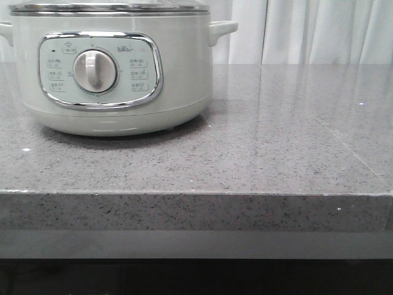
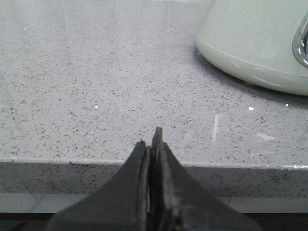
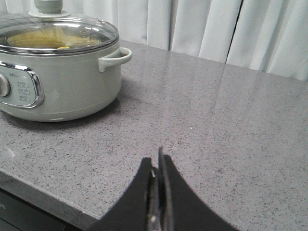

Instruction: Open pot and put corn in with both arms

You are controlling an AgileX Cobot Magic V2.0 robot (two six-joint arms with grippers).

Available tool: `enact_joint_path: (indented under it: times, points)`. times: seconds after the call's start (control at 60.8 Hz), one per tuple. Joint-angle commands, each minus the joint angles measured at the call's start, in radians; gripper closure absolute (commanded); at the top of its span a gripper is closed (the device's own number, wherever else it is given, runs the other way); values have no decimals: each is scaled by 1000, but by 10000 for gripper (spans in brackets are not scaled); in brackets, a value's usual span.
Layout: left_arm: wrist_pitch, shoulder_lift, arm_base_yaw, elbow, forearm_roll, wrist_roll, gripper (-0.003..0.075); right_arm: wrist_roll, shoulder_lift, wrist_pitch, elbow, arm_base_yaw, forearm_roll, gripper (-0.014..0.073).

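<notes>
The pale grey-green pot stands at the back left of the grey stone counter, with its steel-rimmed lid on. In the right wrist view the pot has its glass lid shut, and a blurred yellow patch shows through the glass; I cannot tell if it is the corn. No corn lies on the counter. My left gripper is shut and empty over the counter's front edge, left of the pot. My right gripper is shut and empty, to the pot's right. Neither gripper shows in the front view.
The speckled grey counter has a thick front edge. White curtains hang behind it. The pot's side handle sticks out toward the right side.
</notes>
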Motion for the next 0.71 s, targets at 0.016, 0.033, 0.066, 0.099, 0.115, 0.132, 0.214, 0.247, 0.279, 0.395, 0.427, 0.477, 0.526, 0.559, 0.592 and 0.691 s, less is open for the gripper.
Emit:
enact_joint_path:
  times: [0.016,0.033,0.066,0.099,0.115,0.132,0.214,0.247,0.279,0.395,0.427,0.477,0.526,0.559,0.592,0.691]
  points:
    - [-86,-23,1,1,-10,-5,738,-6,9,-74,-23,-4,6,664]
    - [-86,-23,1,1,-10,-5,738,-6,9,-74,-23,-4,6,664]
    - [-86,-23,1,1,-10,-5,738,-6,9,-74,-23,-4,6,664]
    - [-86,-23,1,1,-10,-5,738,-6,9,-74,-23,-4,6,664]
    - [-86,-23,1,1,-10,-5,738,-6,9,-75,-23,-4,6,664]
    - [-86,-23,1,1,-10,-5,738,-6,9,-76,-23,-4,1,664]
    - [-86,-23,1,1,-10,-5,738,-6,9,-114,-6,-4,-6,664]
    - [-86,-23,1,1,-10,-5,738,-6,7,-147,13,-7,-18,664]
    - [-86,-23,1,1,-10,-5,738,-6,5,-177,39,-14,-30,664]
    - [-86,-23,1,1,-10,-5,738,-4,-26,-303,158,-97,-55,664]
    - [-86,-23,1,1,-10,-5,738,8,-41,-325,192,-134,-55,664]
    - [-86,-23,1,1,-10,-5,738,32,-74,-352,260,-185,-55,664]
    - [-86,-23,1,1,-10,-5,738,59,-111,-368,315,-233,-55,664]
    - [-86,-23,1,1,-10,-5,738,77,-133,-373,344,-256,-55,664]
    - [-86,-23,1,1,-10,-5,738,100,-159,-374,369,-276,-55,664]
    - [-86,-23,1,1,-10,-5,738,130,-198,-381,440,-316,-54,664]
